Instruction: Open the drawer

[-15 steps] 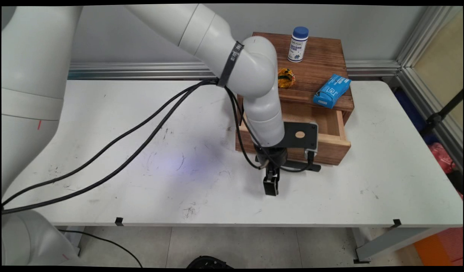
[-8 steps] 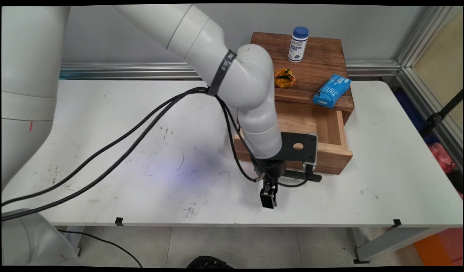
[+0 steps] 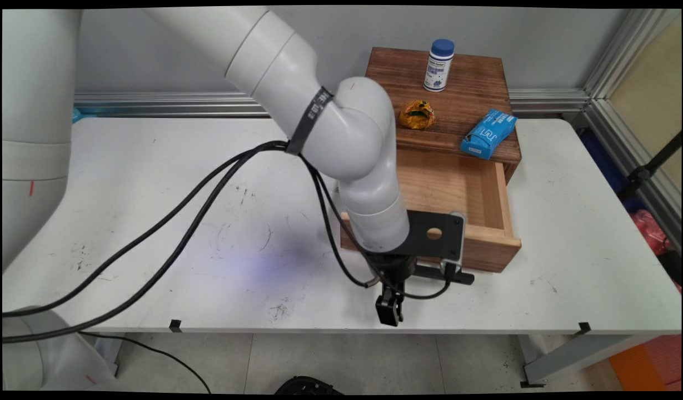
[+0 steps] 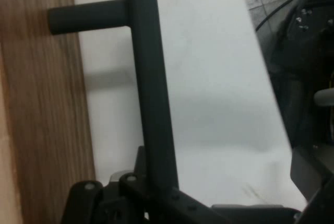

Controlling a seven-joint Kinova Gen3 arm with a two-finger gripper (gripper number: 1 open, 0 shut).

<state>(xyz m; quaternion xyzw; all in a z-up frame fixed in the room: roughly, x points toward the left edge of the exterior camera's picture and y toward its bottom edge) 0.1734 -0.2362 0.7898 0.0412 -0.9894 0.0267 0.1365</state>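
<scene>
main view: a wooden drawer box (image 3: 458, 105) stands at the back of the white counter (image 3: 152, 233), and its drawer (image 3: 458, 194) is pulled well out toward the counter's near edge. on top of the box, a white bottle with a blue cap (image 3: 439, 65) stands upright near the back, a crumpled yellow wrapper (image 3: 416, 115) lies in front of the bottle, and a blue packet (image 3: 488, 133) lies at the box's front right corner, overhanging the open drawer. the gripper (image 3: 389, 311) hangs in front of the drawer's front panel, close to the counter's near edge, with the black bar handle (image 3: 444, 274) running across just behind it.

hand view: the black bar handle (image 4: 151, 88) runs up the frame from between the jaws, one post joining it to the wooden drawer front (image 4: 42, 109) on the left. the jaws are open around the bar, not gripping it, at the bottom of the frame. the white counter (image 4: 219, 93) lies beyond the bar.
</scene>
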